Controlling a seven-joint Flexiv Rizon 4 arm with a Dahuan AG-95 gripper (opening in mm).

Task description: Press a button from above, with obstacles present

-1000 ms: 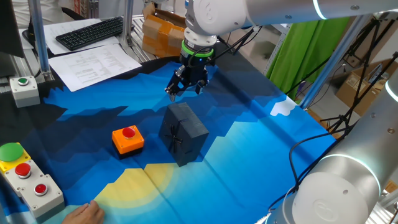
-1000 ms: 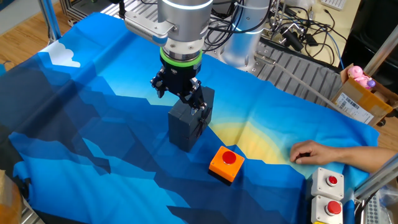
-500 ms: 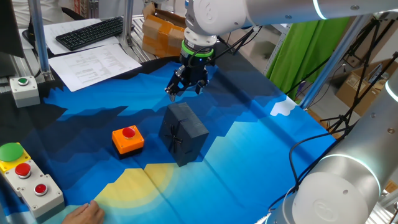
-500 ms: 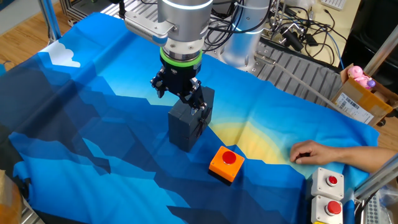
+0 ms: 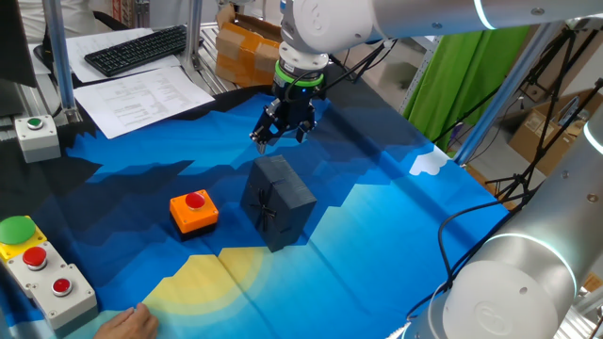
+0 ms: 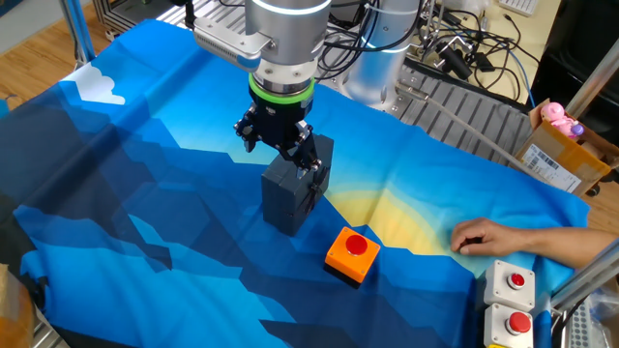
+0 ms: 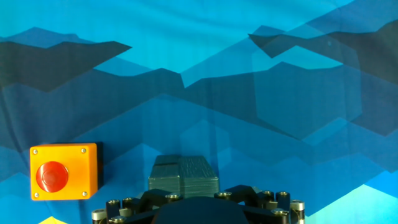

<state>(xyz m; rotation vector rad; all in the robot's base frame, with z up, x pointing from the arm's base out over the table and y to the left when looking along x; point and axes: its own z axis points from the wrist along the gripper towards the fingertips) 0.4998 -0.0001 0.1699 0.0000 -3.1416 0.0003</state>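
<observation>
Arm poised over the blue mountain-print cloth, gripper pointing down, in the air above and beyond the dark block as one fixed view has it. From the other fixed view the gripper hangs just over the block's top edge, fingers overlapping it in the picture; touching or clear of it, cannot tell. Claw state: open and empty, the fingers spread apart in the fixed views (the hand view cuts them off at its lower edge, only the black mount with its bolt heads visible). The button, red cap on an orange square box, sits flat on the cloth just beside the block, apart from it with a strip of cloth between. In the other fixed view the button lies nearer the camera than the block, toward the yellow patch of the print. Hand view: button at lower left, block at bottom centre, its ribbed top facing the lens. Block is upright, matte, taller than the orange box. Off the task area: a grey panel with red and green buttons at the cloth's corner, a small grey box with a green button further back, a keyboard and printed papers beyond. A person's hand rests on the cloth near the panel, well apart from the orange box.
</observation>
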